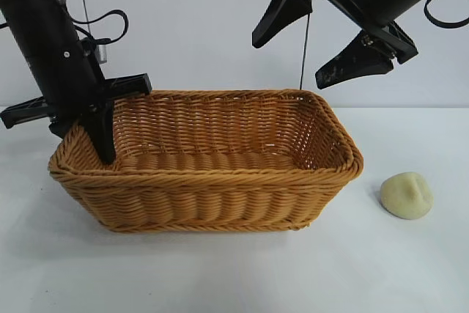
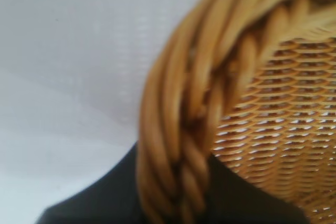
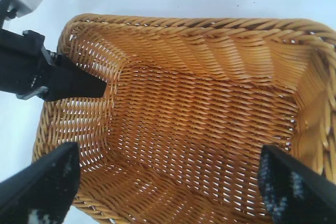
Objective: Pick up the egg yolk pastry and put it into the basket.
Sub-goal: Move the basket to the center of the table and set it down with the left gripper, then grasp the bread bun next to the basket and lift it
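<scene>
The white bench (image 1: 220, 269) carries everything here, and the biggest thing on it is the basket (image 1: 212, 188), orange-brown wicker with sloping sides and a braided rim, sitting a little left of the middle with nothing inside it.

At its left end the left gripper (image 1: 95, 126) points steeply down over the rim. One dark finger reaches down inside the wall and the other appears to sit outside it, so the fingers stand close together, astride the braided rim (image 2: 178, 145) of the short side and seemingly pinching it.

The right gripper (image 1: 322, 34) hangs in the air above the basket's right end, its fingers spread wide and holding nothing.

The egg yolk pastry (image 1: 407, 196), a small pale cream dome, lies on the bench just beside the basket's right end, apart from it and from both grippers.
</scene>
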